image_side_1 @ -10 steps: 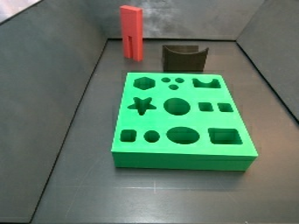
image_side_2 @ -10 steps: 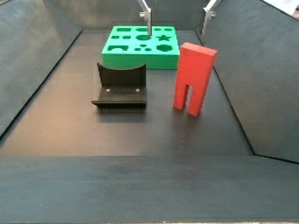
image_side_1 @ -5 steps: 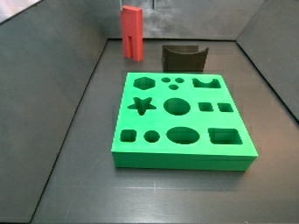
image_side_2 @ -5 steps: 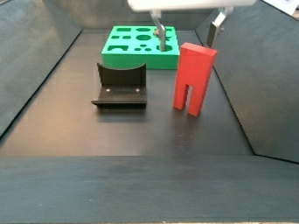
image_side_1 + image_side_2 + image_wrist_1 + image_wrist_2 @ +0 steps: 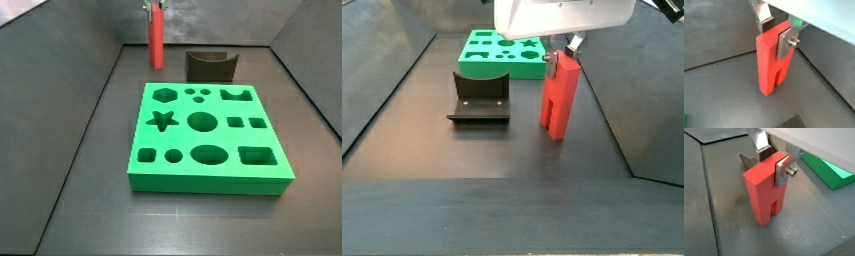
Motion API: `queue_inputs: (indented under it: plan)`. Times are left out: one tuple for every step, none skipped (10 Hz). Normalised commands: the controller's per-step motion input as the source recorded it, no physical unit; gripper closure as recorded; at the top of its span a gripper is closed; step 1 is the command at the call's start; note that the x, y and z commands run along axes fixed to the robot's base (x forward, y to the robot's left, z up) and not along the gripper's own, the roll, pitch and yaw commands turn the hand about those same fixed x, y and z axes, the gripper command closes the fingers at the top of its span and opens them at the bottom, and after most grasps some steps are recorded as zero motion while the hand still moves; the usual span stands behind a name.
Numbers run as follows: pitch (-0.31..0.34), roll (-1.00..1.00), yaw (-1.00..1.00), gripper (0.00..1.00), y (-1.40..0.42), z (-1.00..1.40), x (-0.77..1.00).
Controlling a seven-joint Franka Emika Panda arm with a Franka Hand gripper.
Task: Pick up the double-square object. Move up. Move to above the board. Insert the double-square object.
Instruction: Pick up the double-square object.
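One tall red plastic double-square object (image 5: 560, 95) stands upright on the dark worktop (image 5: 489, 155), its two long square prongs pointing down with a narrow slot between them, as both wrist views show (image 5: 774, 62) (image 5: 765, 188). One pincer (image 5: 776, 31) is down at its top end: in both wrist views one flat silver finger (image 5: 784, 42) (image 5: 783, 169) lies flat against the near face of the red piece and the second finger (image 5: 764, 11) shows behind its upper edge, so the piece sits between them; whether the far finger touches cannot be told. In a side view the white pincer body (image 5: 563, 15) hangs directly over the piece. One flat bright green rectangular board (image 5: 210, 135) with many shaped cut-outs lies flat on the worktop, well apart from the red piece, and its star, hexagon, circles, oval and squares all look unfilled. One dark L-shaped fixture (image 5: 478, 98) stands between the board and the near end of the worktop, beside the red piece but not touching it. Grey walls (image 5: 389, 70) close the worktop on both long sides; the red piece stands near one of them (image 5: 616, 90), with bare floor between. In a side view the red piece (image 5: 155, 35) stands close to the back wall, left of the fixture (image 5: 210, 66).
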Motion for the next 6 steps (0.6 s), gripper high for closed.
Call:
queue_inputs:
  plan:
    - [0.0,0.0,0.0,1.0,0.0,0.0,0.0]
    - [0.0,0.0,0.0,1.0,0.0,0.0,0.0]
    - [0.0,0.0,0.0,1.0,0.0,0.0,0.0]
    - [0.0,0.0,0.0,1.0,0.0,0.0,0.0]
    - [0.0,0.0,0.0,1.0,0.0,0.0,0.0]
    - [0.0,0.0,0.0,1.0,0.0,0.0,0.0]
